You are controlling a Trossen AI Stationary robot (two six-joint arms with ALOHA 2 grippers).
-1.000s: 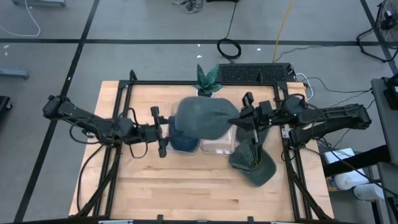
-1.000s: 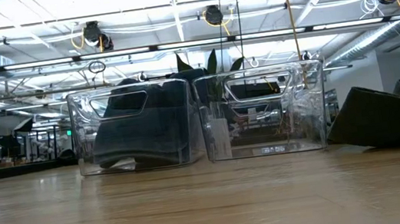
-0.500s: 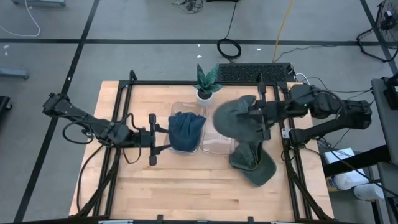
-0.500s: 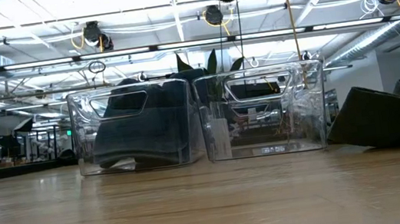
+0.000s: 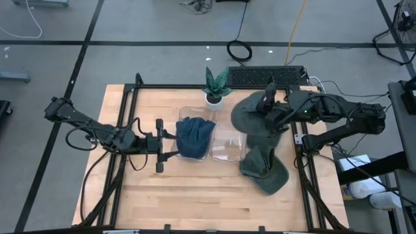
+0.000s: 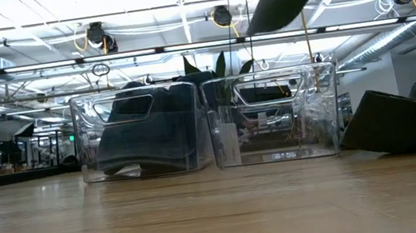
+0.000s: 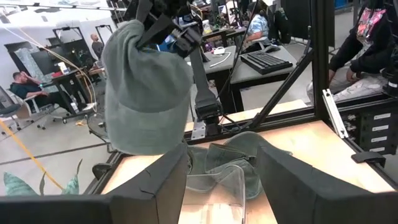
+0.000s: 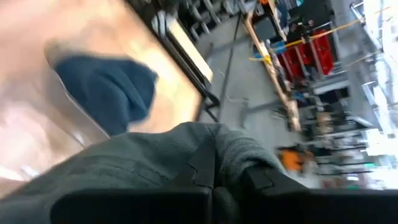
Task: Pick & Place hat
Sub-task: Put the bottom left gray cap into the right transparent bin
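1. The left gripper (image 5: 160, 145) has backed off beside the blue hat (image 5: 194, 136) in its bin, jaws spread.
2. The right gripper (image 5: 268, 109), jaws pinching the green hat (image 5: 250, 118), has swung it right, above the empty bin (image 5: 227, 147); lowering comes next.

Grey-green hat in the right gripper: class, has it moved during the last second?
Yes. The hat, in the right gripper, went from above the left bin rightwards past the potted plant.

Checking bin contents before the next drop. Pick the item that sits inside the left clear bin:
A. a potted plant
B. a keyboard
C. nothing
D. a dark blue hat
D: a dark blue hat fills the left clear bin, seen from above and through its wall in the low view.
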